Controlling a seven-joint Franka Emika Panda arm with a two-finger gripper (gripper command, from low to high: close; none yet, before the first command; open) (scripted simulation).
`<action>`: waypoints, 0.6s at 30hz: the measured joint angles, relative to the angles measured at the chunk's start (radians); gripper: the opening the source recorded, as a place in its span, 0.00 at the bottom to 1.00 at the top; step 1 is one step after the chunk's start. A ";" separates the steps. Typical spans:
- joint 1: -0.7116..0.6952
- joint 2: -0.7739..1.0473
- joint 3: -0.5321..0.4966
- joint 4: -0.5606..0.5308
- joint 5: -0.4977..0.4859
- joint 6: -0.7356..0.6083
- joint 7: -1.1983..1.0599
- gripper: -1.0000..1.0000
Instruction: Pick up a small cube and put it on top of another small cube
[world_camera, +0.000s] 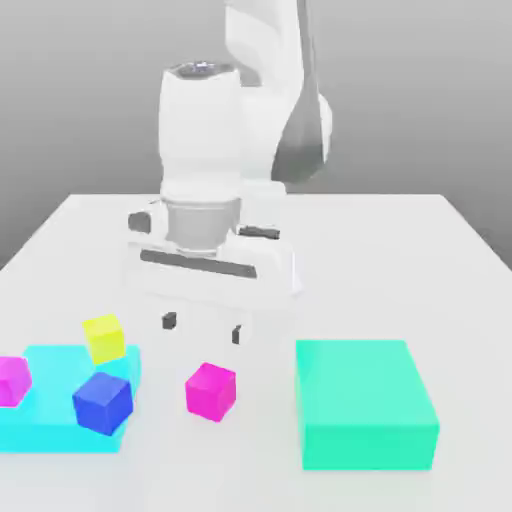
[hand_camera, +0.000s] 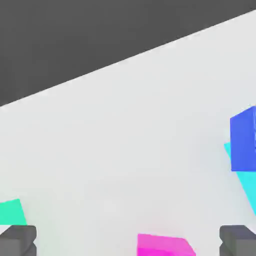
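**Tech:** Status check, please. Where does the stacking stand?

**Observer:** Nothing is stacked yet. The gripper hangs above the table with its fingers spread wide and nothing between them. One small cube sits alone on the bare table, just in front of and below the fingertips. It has not been lifted.

**Tech:** And the second one?

**Observer:** The other small cube rests on the cyan slab at the exterior view's left edge. A yellow cube and a blue cube share that slab. The teal-green block lies well apart, toward the exterior view's right.

**Tech:** Remaining steps?

**Observer:** In my judgement, all of them: descend, close, lift, carry, place.

**Tech:** Anything obscured?

**Observer:** Yes. The second pink cube is cut off by the picture's edge in the exterior view. In the hand view, the near cube is also clipped, so I cannot tell how well it is centred between the fingers.
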 joint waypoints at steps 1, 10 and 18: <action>-0.006 0.052 -0.002 -0.007 0.004 0.041 0.002 0.50; -0.026 0.307 0.023 0.021 0.025 0.250 -0.007 0.00; -0.025 0.219 0.019 0.006 0.013 0.177 0.002 0.00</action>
